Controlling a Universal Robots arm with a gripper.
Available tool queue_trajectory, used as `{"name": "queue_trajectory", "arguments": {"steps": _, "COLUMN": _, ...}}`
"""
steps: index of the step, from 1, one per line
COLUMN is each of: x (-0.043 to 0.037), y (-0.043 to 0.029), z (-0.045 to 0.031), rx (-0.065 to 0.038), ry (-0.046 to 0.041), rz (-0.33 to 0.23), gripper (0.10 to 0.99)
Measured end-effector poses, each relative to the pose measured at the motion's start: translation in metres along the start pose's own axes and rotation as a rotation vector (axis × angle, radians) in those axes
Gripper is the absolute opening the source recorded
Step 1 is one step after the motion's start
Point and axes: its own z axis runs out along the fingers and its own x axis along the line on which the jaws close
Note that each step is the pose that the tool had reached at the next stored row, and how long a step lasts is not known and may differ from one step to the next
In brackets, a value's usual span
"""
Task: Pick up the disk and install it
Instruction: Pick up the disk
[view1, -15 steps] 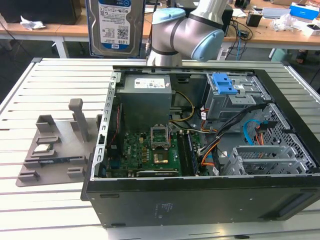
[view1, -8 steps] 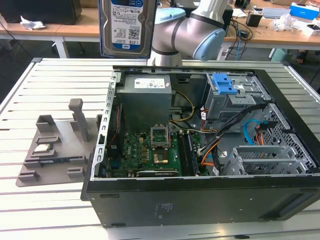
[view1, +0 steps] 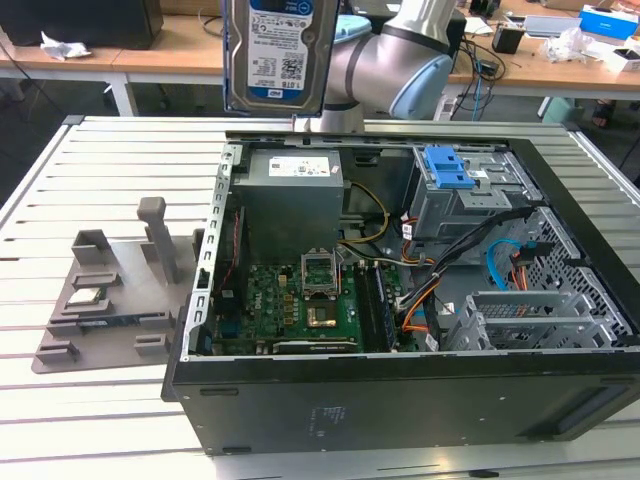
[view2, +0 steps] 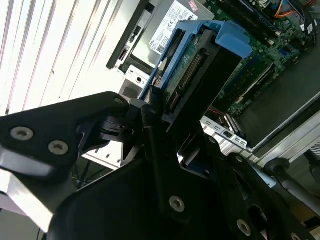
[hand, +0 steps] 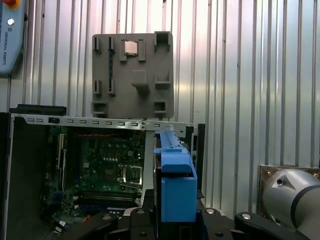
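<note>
Here, on the exterior view's slatted table (view1: 60, 420), a grey tray (view1: 110, 300) lies at nine o'clock, with a small square chip (view1: 86, 296) seated in one of its pockets and grey posts standing up from it. Just beside the tray, the open case (view1: 400, 400) takes up the middle and runs out toward three o'clock. Inside it, the green board (view1: 290, 300) sits at about seven o'clock of the case, its socket (view1: 318, 272) open near the board's far edge. The grey supply (view1: 290, 195) fills the corner at eleven o'clock. Orange, yellow and black cables (view1: 420, 300) run across the middle of the case. At one o'clock stands the metal cage (view1: 450, 205) with a blue latch (view1: 450, 165) on top of it, and perforated metal bays lie around four o'clock. The disk (view1: 275, 50) is not in the case: it hangs in the air at twelve o'clock of the exterior view, above the case's far wall, upright, with its label toward the camera. The arm (view1: 400, 60) bends just beside it toward one o'clock. In the second wrist view the black gripper (view2: 160, 112) is clamped on the disk, its fingers (view2: 150, 125) pressing the blue frame. In the first wrist view the disk is seen edge-on over the case's side wall, with the board and the tray beyond it.
</note>
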Motion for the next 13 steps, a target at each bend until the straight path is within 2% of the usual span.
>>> {"name": "queue_trajectory", "arguments": {"steps": 3, "x": 0.0003, "y": -0.01, "z": -0.0004, "rx": 0.0, "ry": 0.0, "rz": 0.0, "gripper": 0.365}}
{"name": "queue_trajectory", "arguments": {"steps": 6, "x": 0.0007, "y": -0.0245, "z": -0.0009, "rx": 0.0, "ry": 0.0, "rz": 0.0, "gripper": 0.365}}
{"name": "queue_trajectory", "arguments": {"steps": 8, "x": 0.0009, "y": -0.0291, "z": -0.0011, "rx": 0.0, "ry": 0.0, "rz": 0.0, "gripper": 0.365}}
{"name": "queue_trajectory", "arguments": {"steps": 9, "x": 0.0013, "y": -0.0422, "z": -0.0016, "rx": 0.0, "ry": 0.0001, "rz": 0.0, "gripper": 0.365}}
{"name": "queue_trajectory", "arguments": {"steps": 10, "x": 0.0016, "y": -0.0525, "z": -0.002, "rx": 0.0, "ry": 0.0, "rz": 0.0, "gripper": 0.365}}
{"name": "queue_trajectory", "arguments": {"steps": 12, "x": 0.0021, "y": -0.068, "z": -0.0025, "rx": 0.0, "ry": 0.0, "rz": 0.0, "gripper": 0.365}}
{"name": "queue_trajectory", "arguments": {"steps": 13, "x": 0.0025, "y": -0.0794, "z": -0.0029, "rx": 0.0, "ry": 0.0, "rz": 0.0, "gripper": 0.365}}
